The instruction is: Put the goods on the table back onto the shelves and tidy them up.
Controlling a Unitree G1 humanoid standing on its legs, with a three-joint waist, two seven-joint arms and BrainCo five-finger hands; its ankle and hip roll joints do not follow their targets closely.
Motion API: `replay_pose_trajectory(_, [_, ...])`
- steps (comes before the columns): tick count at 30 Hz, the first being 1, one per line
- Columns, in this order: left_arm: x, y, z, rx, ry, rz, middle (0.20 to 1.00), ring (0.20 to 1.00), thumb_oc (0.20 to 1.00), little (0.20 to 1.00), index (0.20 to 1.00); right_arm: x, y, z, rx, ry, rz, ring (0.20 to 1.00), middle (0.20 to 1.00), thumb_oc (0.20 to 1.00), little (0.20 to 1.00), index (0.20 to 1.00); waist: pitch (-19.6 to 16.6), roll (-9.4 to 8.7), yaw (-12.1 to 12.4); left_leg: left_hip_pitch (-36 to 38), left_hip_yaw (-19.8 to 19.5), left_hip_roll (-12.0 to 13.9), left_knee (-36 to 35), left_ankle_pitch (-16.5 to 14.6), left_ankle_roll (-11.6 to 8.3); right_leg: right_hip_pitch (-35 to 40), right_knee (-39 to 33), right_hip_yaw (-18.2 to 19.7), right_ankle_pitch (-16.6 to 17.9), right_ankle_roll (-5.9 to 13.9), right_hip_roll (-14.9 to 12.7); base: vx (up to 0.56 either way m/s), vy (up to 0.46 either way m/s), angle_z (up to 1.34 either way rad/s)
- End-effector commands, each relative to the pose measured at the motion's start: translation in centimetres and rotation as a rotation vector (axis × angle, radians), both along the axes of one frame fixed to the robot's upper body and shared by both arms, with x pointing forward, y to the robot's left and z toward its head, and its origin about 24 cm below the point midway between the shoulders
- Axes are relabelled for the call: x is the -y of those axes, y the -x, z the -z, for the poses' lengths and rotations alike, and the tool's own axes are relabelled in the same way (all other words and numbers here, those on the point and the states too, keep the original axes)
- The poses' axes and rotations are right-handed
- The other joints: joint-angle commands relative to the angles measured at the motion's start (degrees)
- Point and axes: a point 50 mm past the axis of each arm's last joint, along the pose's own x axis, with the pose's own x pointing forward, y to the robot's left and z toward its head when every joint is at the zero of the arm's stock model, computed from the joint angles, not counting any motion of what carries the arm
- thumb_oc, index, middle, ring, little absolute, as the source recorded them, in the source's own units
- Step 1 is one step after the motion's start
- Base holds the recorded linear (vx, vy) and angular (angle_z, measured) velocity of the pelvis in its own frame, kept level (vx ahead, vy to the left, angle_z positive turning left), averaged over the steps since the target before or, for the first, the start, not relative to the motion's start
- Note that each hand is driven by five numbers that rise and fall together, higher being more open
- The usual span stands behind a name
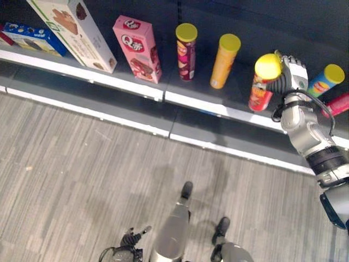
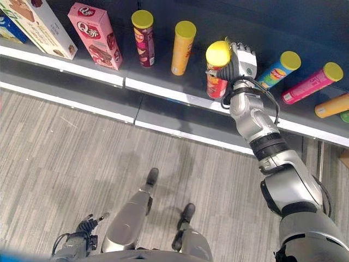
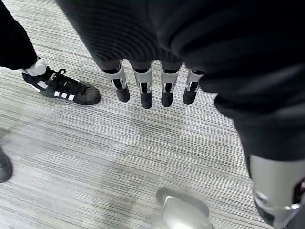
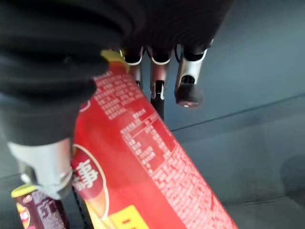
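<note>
- R hand (image 2: 240, 64): fingers (image 4: 187, 88) wrapped round the red can (image 1: 262, 87), thumb on the opposite side – firm grasp just below its yellow lid.
- Red can is at the shelf (image 1: 218, 103), tilted, base down at the shelf surface; can't tell if it actually touches.
- L hand (image 3: 152, 88): fingers straight and relaxed, holding nothing, hanging low over the striped floor (image 1: 82, 164).
- On the shelf, robot's left of the red can: orange can (image 1: 224, 61), then dark red can (image 1: 186, 52), both upright w/ yellow lids; further left a pink box (image 1: 137, 48), a white box (image 1: 73, 30), a blue box (image 1: 32, 37).
- Robot's right of the hand: blue can (image 2: 277, 71), pink can (image 2: 312, 83), orange-yellow can (image 2: 332, 105), all upright.
- A person's black-and-white shoe (image 3: 62, 86) on the floor near the L hand.
</note>
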Motion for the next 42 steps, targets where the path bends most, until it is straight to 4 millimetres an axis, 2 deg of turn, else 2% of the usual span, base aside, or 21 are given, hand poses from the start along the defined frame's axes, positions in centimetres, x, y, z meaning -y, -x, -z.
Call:
replay_pose_trajectory(1, [-0.4, 2.0, 0.5, -0.073, -0.036, 0.04, 1.0, 1.0, 1.0, 1.0, 1.0, 0.5, 0.1, -1.9, 0.086, -0.061, 0.0, 0.2, 0.2, 0.2, 0.2, 0.2, -4.36, 0.61, 0.28, 2.71, -2.38, 3.05, -6.49, -1.01, -2.98, -0.14, 7.42, -0.8, -0.88, 2.85, -4.87, 0.01, 0.018, 0.06])
replay_pose_trajectory(7, [-0.6, 2.1, 0.5, -0.087, -0.048, 0.063, 1.0, 1.0, 1.0, 1.0, 1.0, 1.0, -0.2, -2.2, 0.089, -0.129, 0.005, 0.2, 0.2, 0.2, 0.2, 0.2, -4.65, 0.79, 0.5, 3.43, -2.93, 2.03, -6.42, -1.44, -2.48, -0.03, 8.34, -1.03, -0.04, 3.14, -5.5, 0.0, 0.027, 0.04])
replay_pose_trajectory(8, [-0.2, 4.7, 1.4, -0.219, -0.029, 0.133, 1.0, 1.0, 1.0, 1.0, 1.0, 5.8, 1.1, 4.1, -0.318, -0.18, -0.042, 0.2, 0.2, 0.2, 0.2, 0.2, -9.73, 2.95, -5.97, 13.75, 4.48, 7.04, -9.89, 1.63, -5.94, 7.97, 4.48, -0.18, -8.87, -3.48, 3.8, 0.06, 0.085, 0.11])
replay_pose_trajectory(14, [0.2, 2.6, 0.7, -0.122, -0.016, 0.169, 1.0, 1.0, 1.0, 1.0, 1.0, 5.5, 1.1, 4.0, -0.309, -0.165, -0.034, 0.2, 0.2, 0.2, 0.2, 0.2, -10.55, 2.13, -4.95, 15.12, 5.52, 5.88, -11.29, 0.64, -4.9, 7.65, 4.34, -0.04, -8.31, -2.2, 2.36, 0.08, 0.055, -0.09])
replay_pose_trajectory(17, [0.1, 2.4, 0.5, -0.103, -0.008, 0.158, 1.0, 1.0, 1.0, 1.0, 1.0, 5.6, 1.0, 3.5, -0.298, -0.151, -0.031, 0.2, 0.2, 0.2, 0.2, 0.2, -10.47, 1.91, -4.44, 14.87, 5.71, 5.54, -11.18, 0.36, -4.63, 7.38, 4.05, -0.05, -7.98, -1.76, 1.97, 0.05, 0.035, -0.11])
replay_pose_trajectory(22, [-0.5, 3.9, 0.8, -0.144, -0.013, 0.135, 1.0, 1.0, 1.0, 1.0, 1.0, 5.4, 0.8, 2.1, -0.25, -0.12, -0.023, 0.2, 0.2, 0.2, 0.2, 0.2, -10.51, 1.5, -3.41, 14.4, 5.85, 4.78, -10.87, -0.44, -3.93, 6.99, 3.61, 0.02, -7.27, -0.9, 1.08, 0.07, 0.065, -0.05])
replay_pose_trajectory(24, [-0.9, 5.3, 1.1, -0.199, -0.022, 0.107, 1.0, 1.0, 1.0, 1.0, 1.0, 5.1, 0.6, 1.3, -0.223, -0.117, -0.035, 0.2, 0.2, 0.2, 0.2, 0.2, -10.64, 1.18, -2.93, 14.06, 5.66, 4.32, -10.55, -1.09, -3.47, 6.56, 3.84, 0.16, -7.09, -0.38, 0.49, 0.1, 0.1, 0.09])
replay_pose_trajectory(27, [-1.4, 6.1, 1.3, -0.238, -0.035, 0.088, 1.0, 1.0, 1.0, 1.0, 1.0, 4.6, 0.5, 0.8, -0.209, -0.118, -0.051, 0.2, 0.2, 0.2, 0.2, 0.2, -10.51, 0.72, -2.43, 13.45, 5.29, 3.78, -9.77, -1.68, -2.99, 6.37, 4.36, 0.22, -7.14, -0.03, 0.03, 0.09, 0.096, 0.06])
replay_pose_trajectory(32, [-1.9, 6.7, 1.3, -0.263, -0.051, 0.079, 1.0, 1.0, 1.0, 1.0, 1.0, 3.8, 0.2, 0.5, -0.201, -0.128, -0.074, 0.2, 0.2, 0.2, 0.2, 0.2, -10.16, 0.11, -1.49, 12.96, 3.93, 2.09, -8.53, -3.4, -1.16, 4.5, 9.18, 0.72, -7.01, 0.85, -1.6, 0.1, 0.143, 0.04])
replay_pose_trajectory(34, [-2.2, 6.5, 1.1, -0.263, -0.063, 0.083, 1.0, 1.0, 1.0, 1.0, 1.0, 3.1, 0.1, 0.4, -0.193, -0.14, -0.097, 0.2, 0.2, 0.2, 0.2, 0.2, -9.41, 0.3, -1.42, 13.03, 3.15, 0.88, -7.33, -4.53, 0.27, 2.35, 15.23, 1.31, -5.43, 1.41, -2.93, 0.09, 0.208, 0.05])
replay_pose_trajectory(36, [-2.3, 6.3, 1.1, -0.257, -0.065, 0.088, 1.0, 1.0, 1.0, 1.0, 1.0, 2.8, 0.1, 0.3, -0.19, -0.137, -0.106, 0.2, 0.2, 0.2, 0.2, 0.2, -8.97, 0.54, -1.32, 13.04, 2.88, 0.39, -7.01, -4.89, 0.86, 1.04, 17.97, 1.68, -4.78, 1.45, -3.38, 0.05, 0.151, 0.08])
replay_pose_trajectory(37, [-2.4, 6.0, 1.0, -0.253, -0.068, 0.101, 1.0, 1.0, 1.0, 1.0, 1.0, 2.6, 0.0, 0.2, -0.188, -0.139, -0.112, 0.2, 0.2, 0.2, 0.2, 0.2, -8.25, 0.99, -1.51, 13.25, 2.16, -0.27, -6.5, -5.25, 1.67, -0.75, 23.03, 2.6, -3.44, 1.32, -3.63, 0.06, 0.163, 0.2])
replay_pose_trajectory(38, [-2.4, 6.0, 1.0, -0.253, -0.068, 0.101, 1.0, 1.0, 1.0, 1.0, 1.0, 2.6, 0.0, 0.2, -0.188, -0.139, -0.112, 0.2, 0.2, 0.2, 0.2, 0.2, -8.25, 0.96, -1.5, 13.22, 2.19, -0.31, -6.47, -5.26, 1.69, -0.85, 23.17, 2.64, -3.51, 1.34, -3.69, 0.04, 0.148, 0.24])
replay_pose_trajectory(40, [-2.5, 5.8, 0.9, -0.256, -0.076, 0.117, 1.0, 1.0, 1.0, 1.0, 1.0, 2.2, -0.1, 0.1, -0.184, -0.136, -0.127, 0.2, 0.2, 0.2, 0.2, 0.2, -7.32, 1.62, -1.81, 14.07, 1.71, -0.62, -6.59, -5.58, 2.18, -3.0, 28.32, 3.47, -1.95, 1.15, -3.81, 0.06, 0.11, 0.23])
replay_pose_trajectory(42, [-2.8, 5.2, 0.7, -0.24, -0.079, 0.12, 1.0, 1.0, 1.0, 1.0, 1.0, 1.6, -0.2, 0.4, -0.203, -0.126, -0.143, 0.2, 0.2, 0.2, 0.2, 0.2, -6.79, 2.1, -2.29, 16.34, 1.06, -0.27, -7.8, -6.11, 1.83, -5.58, 25.0, 3.06, -3.23, -0.02, -3.96, 0.12, 0.044, 0.22])
